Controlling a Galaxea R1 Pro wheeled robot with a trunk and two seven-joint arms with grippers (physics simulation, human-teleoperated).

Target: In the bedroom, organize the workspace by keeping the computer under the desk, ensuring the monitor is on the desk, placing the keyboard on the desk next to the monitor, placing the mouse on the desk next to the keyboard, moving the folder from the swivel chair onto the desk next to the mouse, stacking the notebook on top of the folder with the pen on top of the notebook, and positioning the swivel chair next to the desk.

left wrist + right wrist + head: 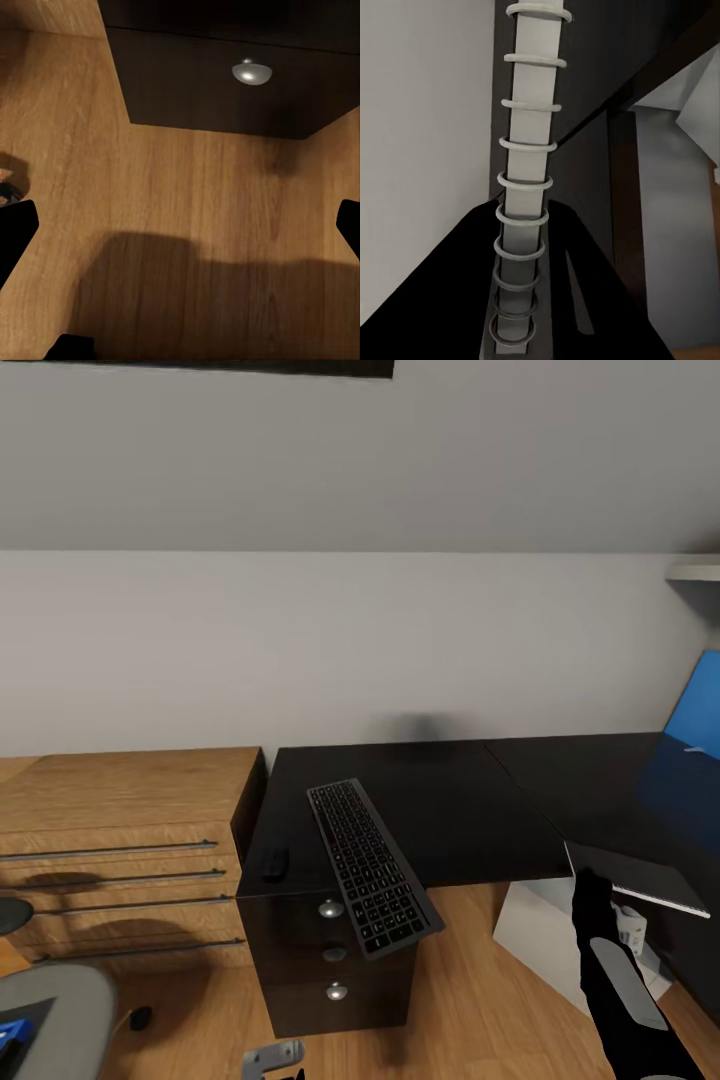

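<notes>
Folder (10, 1032) on chair (55, 1015), lower left. Mouse (274, 861) and keyboard (372, 865) on table (470, 810); keyboard overhanging front edge, liable to tip if nudged. Left hand (180, 225) released above floor. Right hand (592, 895) clenched on notebook (640, 878); may snag table edge.

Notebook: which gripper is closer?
Right. The right gripper is clamped on the notebook at the desk edge; the left gripper hangs low by the drawers, far off.
</notes>
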